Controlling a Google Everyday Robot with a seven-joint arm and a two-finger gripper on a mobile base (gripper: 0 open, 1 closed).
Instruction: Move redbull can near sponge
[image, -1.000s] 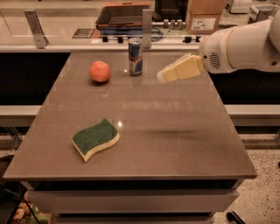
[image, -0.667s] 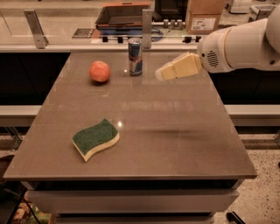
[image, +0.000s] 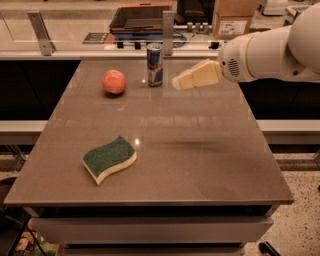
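My gripper (image: 176, 84) hangs over the far part of the desk (image: 210, 170), just right of the can (image: 155, 65) and not touching it, its tip pointing toward the can. Seen from this side, I cannot tell whether my jaws are apart or together. The can stands upright near the far edge, with a round orange-red fruit (image: 114, 81) near it on the left. The sponge (image: 110, 159) lies green side up, well apart from the can, toward the near left.
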